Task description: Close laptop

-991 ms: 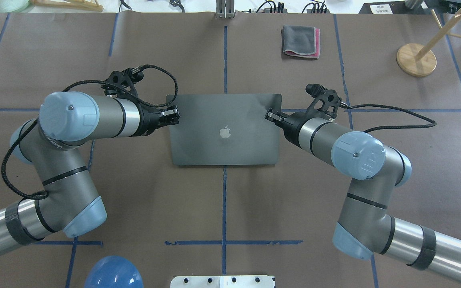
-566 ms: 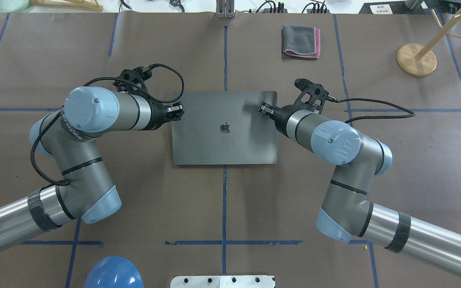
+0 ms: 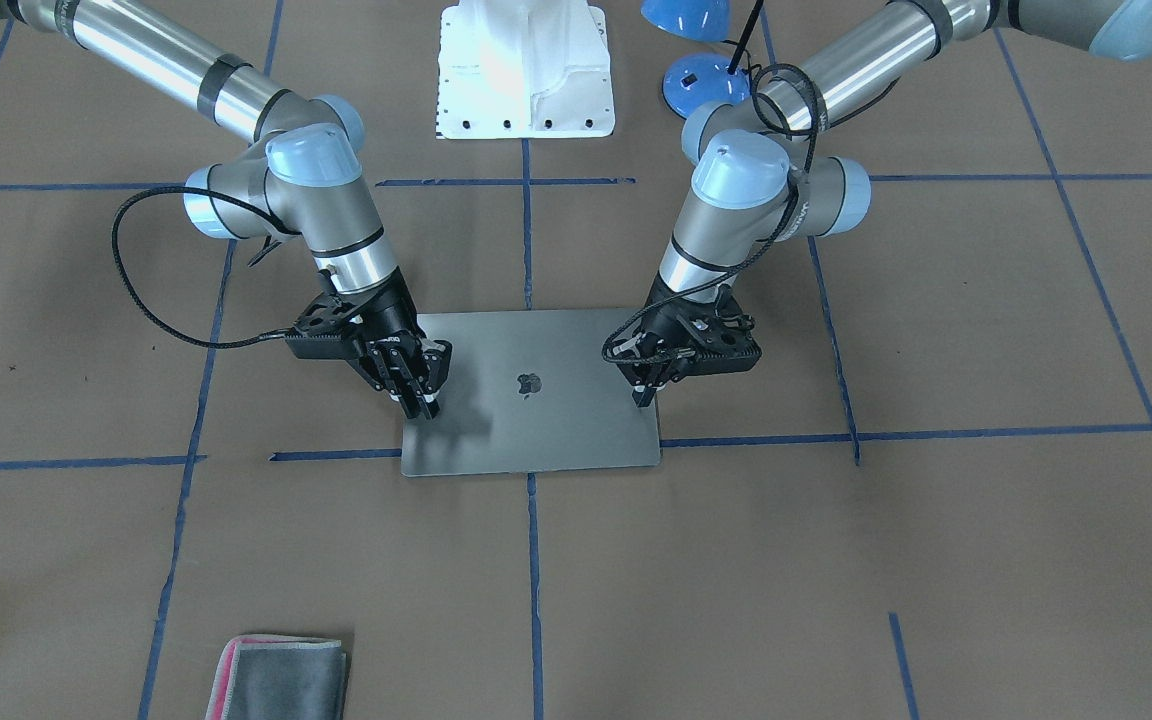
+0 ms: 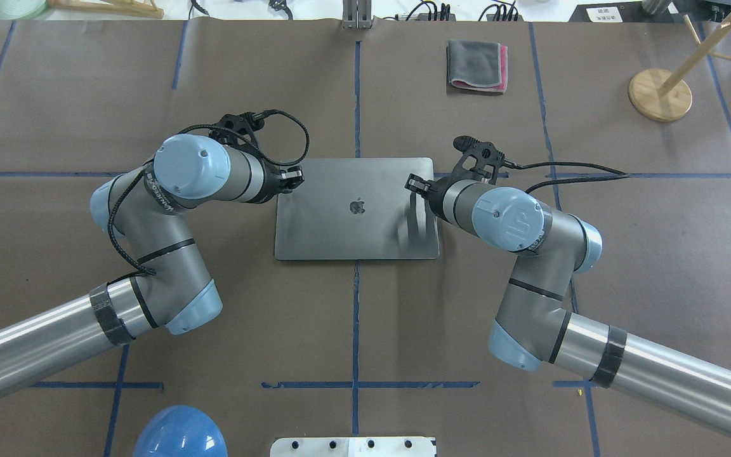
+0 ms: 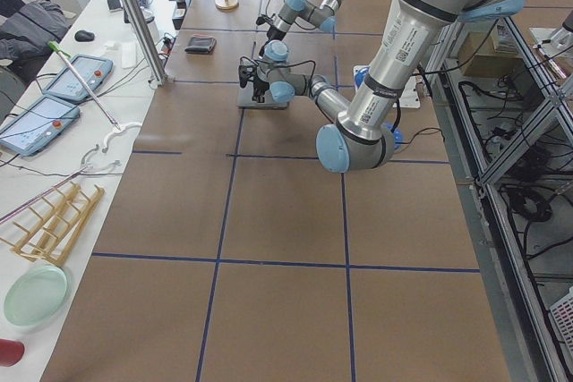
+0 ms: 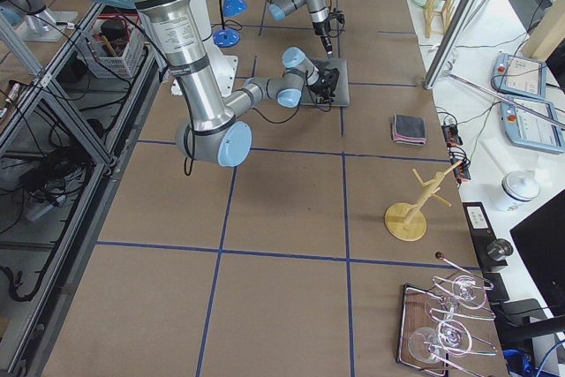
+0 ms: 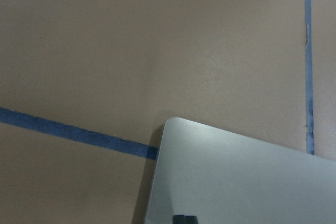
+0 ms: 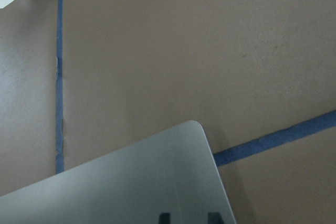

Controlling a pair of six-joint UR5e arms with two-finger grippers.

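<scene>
The space-grey laptop (image 4: 353, 228) lies in the middle of the table with its lid down flat, apple logo up; no keys or screen show. My left gripper (image 4: 296, 179) points down at the lid's far left corner, and its fingers look shut (image 3: 644, 400). My right gripper (image 4: 411, 184) stands on the lid near its far right corner, fingers a little apart (image 3: 424, 405). Whether the tips touch the lid I cannot tell. Each wrist view shows one rounded lid corner (image 7: 236, 182) (image 8: 131, 187) on the brown table.
A folded grey cloth with a pink edge (image 4: 476, 65) lies beyond the laptop to the right. A wooden stand (image 4: 659, 94) is at the far right. A blue lamp shade (image 4: 180, 433) and a white robot base plate (image 4: 353, 446) sit at the near edge.
The lid has gone down from a raised tilt to flat. Both grippers followed it inward and down, and both elbows swung toward the laptop.
</scene>
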